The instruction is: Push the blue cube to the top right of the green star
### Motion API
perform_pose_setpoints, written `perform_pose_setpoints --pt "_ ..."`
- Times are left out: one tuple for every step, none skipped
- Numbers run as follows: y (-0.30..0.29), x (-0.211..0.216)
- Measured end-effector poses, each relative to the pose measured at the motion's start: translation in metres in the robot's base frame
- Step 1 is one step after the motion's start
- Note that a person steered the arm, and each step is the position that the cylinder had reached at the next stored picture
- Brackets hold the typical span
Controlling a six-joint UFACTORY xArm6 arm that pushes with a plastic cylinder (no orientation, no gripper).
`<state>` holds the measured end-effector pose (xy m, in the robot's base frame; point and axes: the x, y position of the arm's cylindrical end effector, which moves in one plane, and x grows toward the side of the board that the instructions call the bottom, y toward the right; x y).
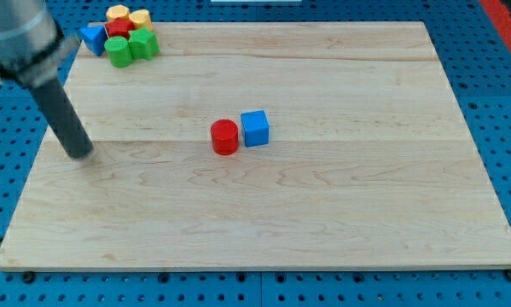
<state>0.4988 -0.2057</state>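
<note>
Not started: blue cube (pixel 255 128) mid-board touching red cylinder (pixel 224 136), far from green star (pixel 144 45); my tip (pixel 81 153) at view's left; no pincer fitted

Obstacle: red cylinder (pixel 224 136) touches your blue cube (pixel 255 128) on the view's left — other sides open.
Cluster: top-left corner blocks (pixel 123 34) — close together.

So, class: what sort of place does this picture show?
Probably a robotics lab bench: a wooden board on a blue perforated base, coloured blocks such as the blue cube, and my tip at the view's left.
</note>
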Motion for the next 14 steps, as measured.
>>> perform_pose_setpoints --pt "0.078 0.037" --pt "0.151 0.022" --pt "0.21 0.003" --pt "0.23 -0.04" --pt "0.233 -0.072" --pt "0.23 -0.057" --pt "0.222 -0.026" --pt "0.217 -0.048" --pt "0.215 -0.091" --pt "0.191 -0.109" --pt "0.149 -0.114" --pt "0.12 -0.145" --pt "0.108 -0.186" --pt "0.103 -0.218"
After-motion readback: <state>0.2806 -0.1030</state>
